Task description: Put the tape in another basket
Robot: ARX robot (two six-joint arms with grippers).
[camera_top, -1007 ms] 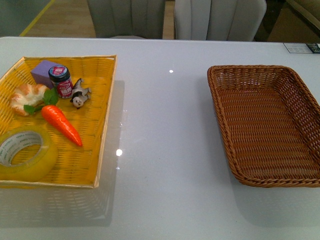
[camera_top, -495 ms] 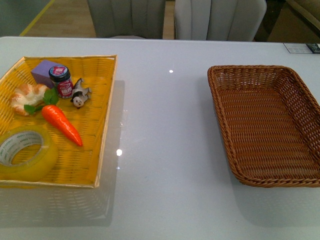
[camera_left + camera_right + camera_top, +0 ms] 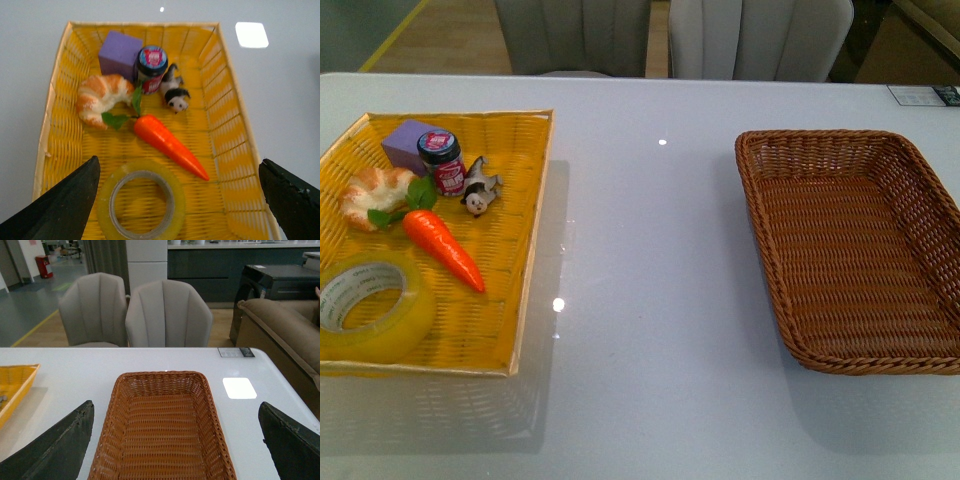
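Note:
The tape (image 3: 408, 325), a wide yellowish roll with a white core, lies flat in the near left corner of the yellow tray (image 3: 534, 240). The brown wicker basket (image 3: 850, 260) sits at the right of the white table with nothing in it. My left gripper (image 3: 179, 161) hovers open above the tray, with the tape (image 3: 142, 166) lying below and between its dark fingers but not touched. My right gripper (image 3: 175, 404) is open above the near end of the basket (image 3: 160, 425). Neither arm shows in the front view.
The tray also holds an orange carrot (image 3: 442, 250) right beside the tape, a croissant (image 3: 372, 196), a red-labelled jar (image 3: 442, 161), a purple block (image 3: 406, 142) and a small panda toy (image 3: 478, 192). Two grey chairs (image 3: 135, 312) stand beyond the table's far edge.

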